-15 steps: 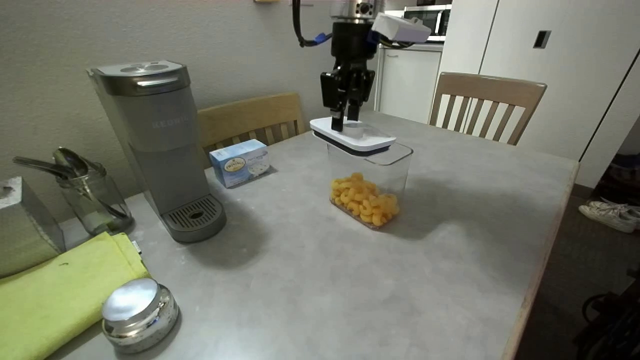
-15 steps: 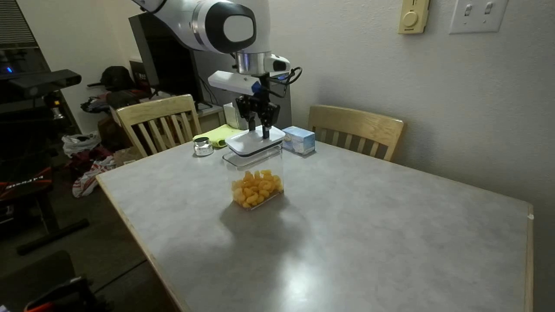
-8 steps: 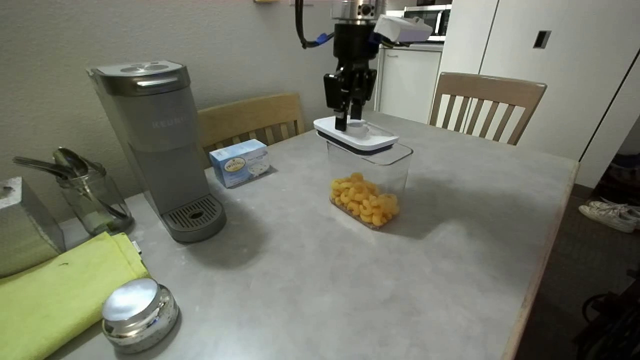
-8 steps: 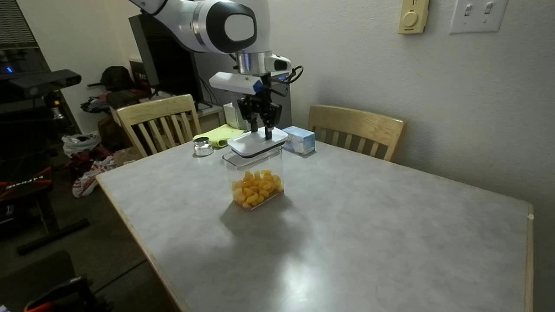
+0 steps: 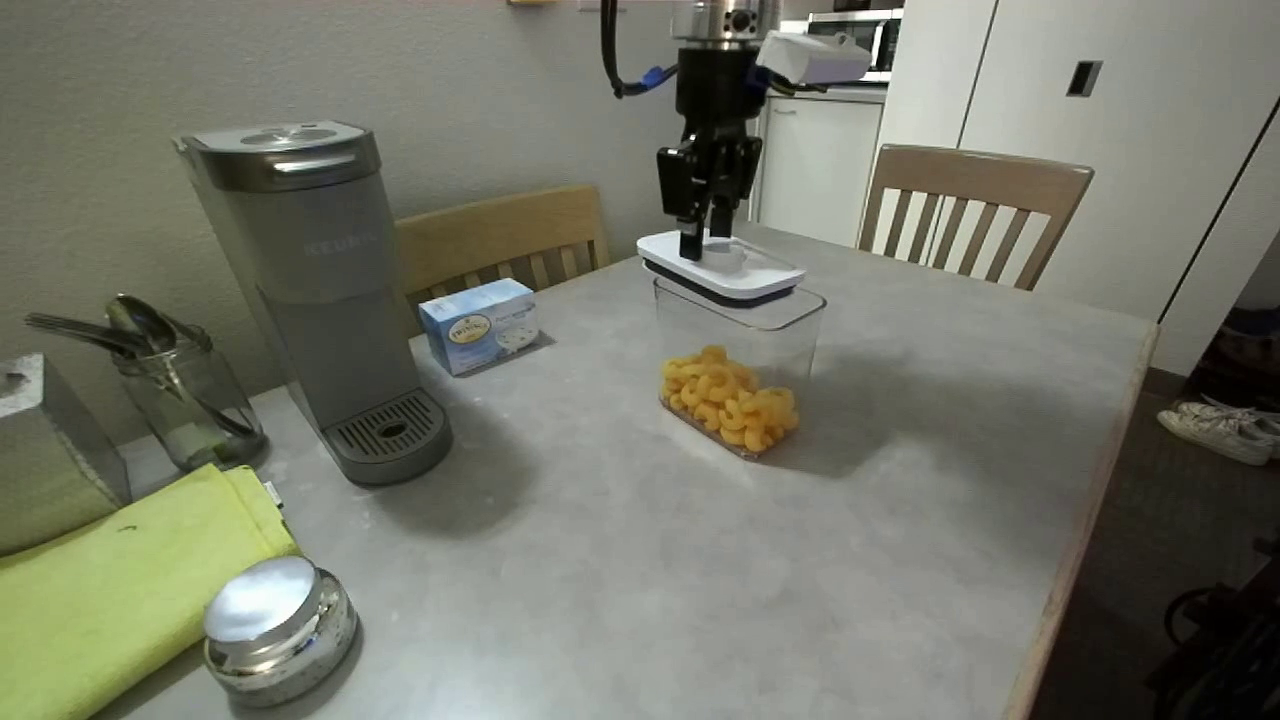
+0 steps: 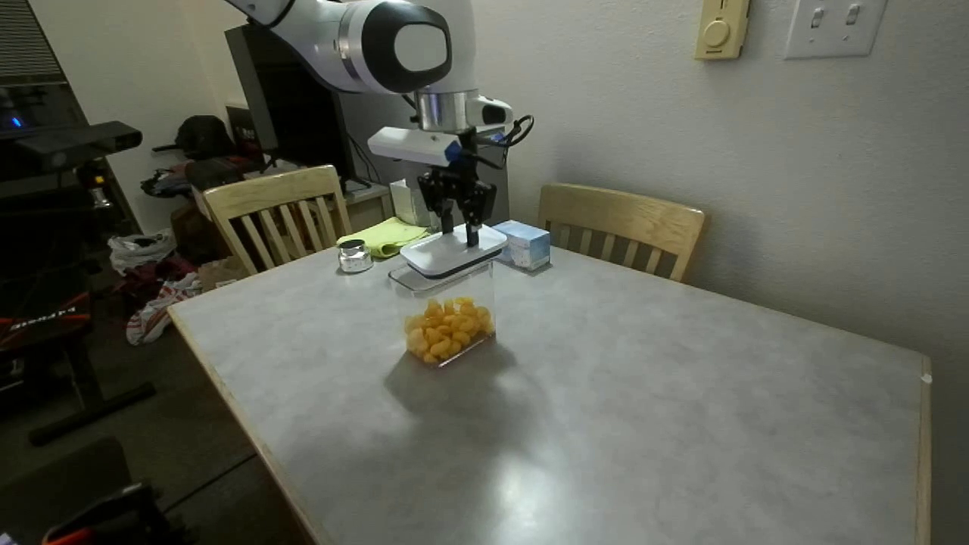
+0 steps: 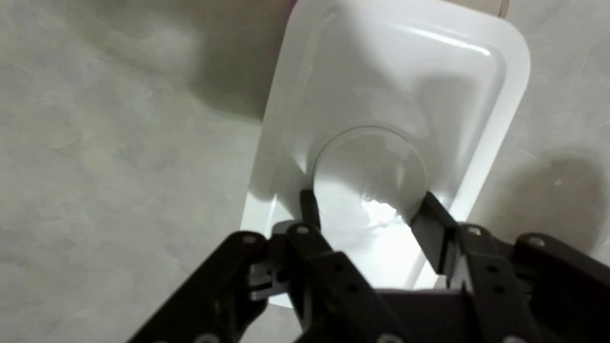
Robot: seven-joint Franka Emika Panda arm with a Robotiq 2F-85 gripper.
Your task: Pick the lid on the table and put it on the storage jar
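In an exterior view, the top edge cuts off the arm (image 5: 722, 22), and the left edge cuts off a grey box (image 5: 50, 470) and a yellow cloth (image 5: 130, 590); a coffee machine (image 5: 325, 265) hides part of a wooden chair (image 5: 510, 228). A blue box (image 5: 482, 328) and a metal tin (image 5: 280, 635) stand on the desk (image 5: 580, 560), both apart from the storage jar (image 5: 740, 335). A glass (image 5: 170, 420) holds cutlery (image 5: 140, 320), and yellow food pieces (image 5: 730, 395) fill the storage jar's lower part. The lid (image 5: 720, 277) is over the jar's open top, slightly off to one side; whether it touches the rim, I cannot tell. In an exterior view, dim clutter (image 6: 160, 272) at the left is hard to make out, and the lid covers one edge of the blue box. In the wrist view, the jaws pinch the lid's round button (image 7: 371, 164) from both sides and hide the lid's lower end.
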